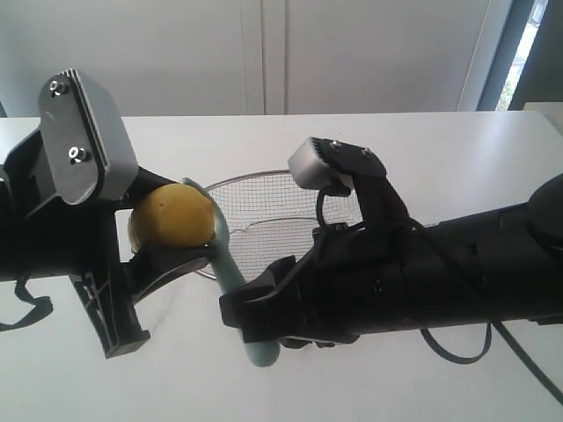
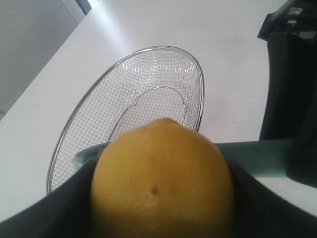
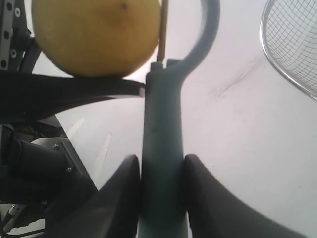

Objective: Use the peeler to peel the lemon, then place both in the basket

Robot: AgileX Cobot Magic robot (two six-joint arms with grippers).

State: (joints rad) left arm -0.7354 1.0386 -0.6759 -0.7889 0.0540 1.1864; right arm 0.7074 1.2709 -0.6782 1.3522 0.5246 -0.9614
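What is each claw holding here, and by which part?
The left claw clamps the lemon across its body; the right claw grips the peeler by its handle.

I work over a wide, smooth white tabletop (image 1: 457, 158) that runs from near to far across the whole scene. Beyond its far edge stands a plain pale grey wall (image 1: 158, 53), split by thin vertical seams (image 1: 263, 53) near the middle. At the far right a dark-framed window (image 1: 530, 40) lets in bright daylight, which gleams softly on the tabletop.
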